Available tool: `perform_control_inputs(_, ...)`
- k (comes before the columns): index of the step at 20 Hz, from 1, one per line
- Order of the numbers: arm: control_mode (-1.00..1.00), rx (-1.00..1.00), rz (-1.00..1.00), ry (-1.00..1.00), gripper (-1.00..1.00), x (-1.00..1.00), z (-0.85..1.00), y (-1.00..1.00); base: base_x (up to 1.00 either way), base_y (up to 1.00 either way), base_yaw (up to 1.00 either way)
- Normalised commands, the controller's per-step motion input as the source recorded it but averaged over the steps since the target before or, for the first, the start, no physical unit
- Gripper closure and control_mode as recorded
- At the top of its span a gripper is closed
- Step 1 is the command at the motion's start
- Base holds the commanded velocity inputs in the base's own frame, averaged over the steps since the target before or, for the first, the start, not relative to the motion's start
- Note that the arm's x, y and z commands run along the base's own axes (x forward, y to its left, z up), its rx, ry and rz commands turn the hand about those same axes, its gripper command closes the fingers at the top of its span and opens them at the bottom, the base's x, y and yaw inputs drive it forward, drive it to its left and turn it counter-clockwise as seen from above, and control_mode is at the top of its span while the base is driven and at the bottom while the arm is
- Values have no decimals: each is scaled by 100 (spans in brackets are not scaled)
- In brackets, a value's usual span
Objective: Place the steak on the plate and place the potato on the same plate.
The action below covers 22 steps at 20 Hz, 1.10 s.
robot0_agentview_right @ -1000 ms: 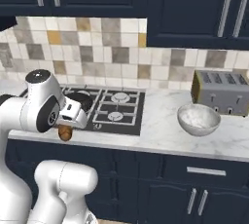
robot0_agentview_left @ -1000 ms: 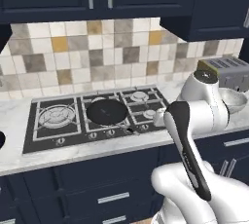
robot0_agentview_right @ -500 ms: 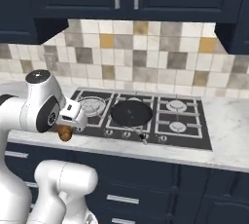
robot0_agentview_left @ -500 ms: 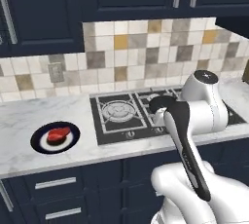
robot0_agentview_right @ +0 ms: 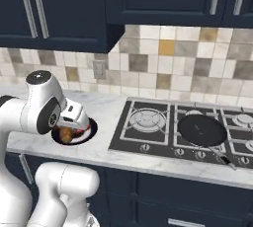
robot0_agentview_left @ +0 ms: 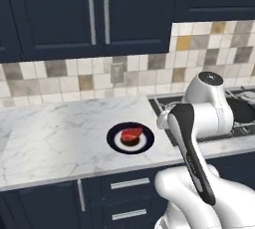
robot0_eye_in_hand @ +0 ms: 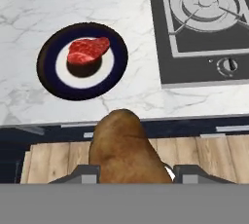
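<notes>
Marble counter (robot0_agentview_left: 60, 138), steak (robot0_eye_in_hand: 87, 50) on plate (robot0_eye_in_hand: 48, 79), gripper (robot0_eye_in_hand: 131, 172) clamped narrowly around potato (robot0_eye_in_hand: 124, 145).

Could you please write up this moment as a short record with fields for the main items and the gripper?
steak: lying on the plate
plate: on the marble counter, left of the hob in the hand view
potato: held in the gripper, not yet on the plate
gripper: shut on the potato, short of the counter's front edge
frying pan: on the hob
</notes>
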Motion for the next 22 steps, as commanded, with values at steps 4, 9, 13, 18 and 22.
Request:
perform_control_inputs(4,100,0,0,0,100,0,0,0,38,83,1)
perform_control_inputs(9,100,0,0,0,100,0,0,0,59,24,0)
perform_control_inputs(13,-100,0,0,0,100,65,0,-14,0,0,0)
perform_control_inputs(18,-100,0,0,0,100,58,-7,-18,0,0,0)
perform_control_inputs(22,-100,0,0,0,100,44,-25,-3,0,0,0)
